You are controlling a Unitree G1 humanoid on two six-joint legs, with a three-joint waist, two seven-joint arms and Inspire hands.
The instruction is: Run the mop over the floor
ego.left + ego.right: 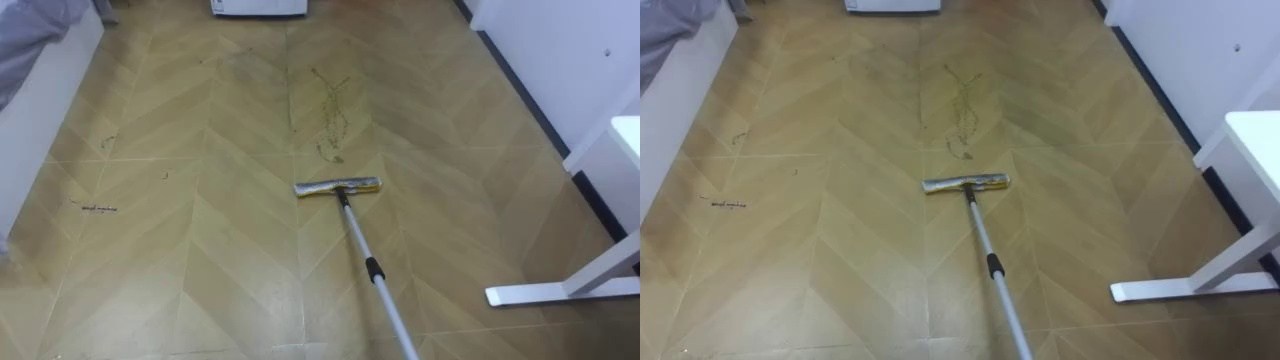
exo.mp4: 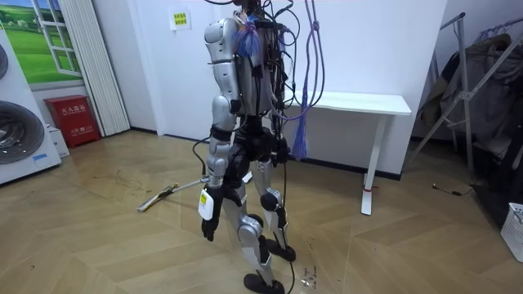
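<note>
A mop slants up from the wooden floor. Its flat yellowish head (image 1: 338, 187) sits just short of a streak of dark dirt (image 1: 330, 110). Its silver handle (image 1: 375, 275), with a black collar, runs back to the lower edge of the eye views. In the room view I stand upright in the middle of the room, and the mop (image 2: 167, 194) stretches over the floor toward the room view's left from behind my legs. My left hand (image 2: 207, 227) hangs at my side, away from the mop. A smaller dark smear (image 1: 98, 208) marks the floor at the left.
A white desk (image 2: 359, 102) stands at my right against the wall, its foot (image 1: 560, 292) resting on the floor near the mop handle. At the left is a white base with grey cloth (image 1: 30, 40). A washing machine (image 2: 20, 122) and a red box (image 2: 72, 118) stand farther off.
</note>
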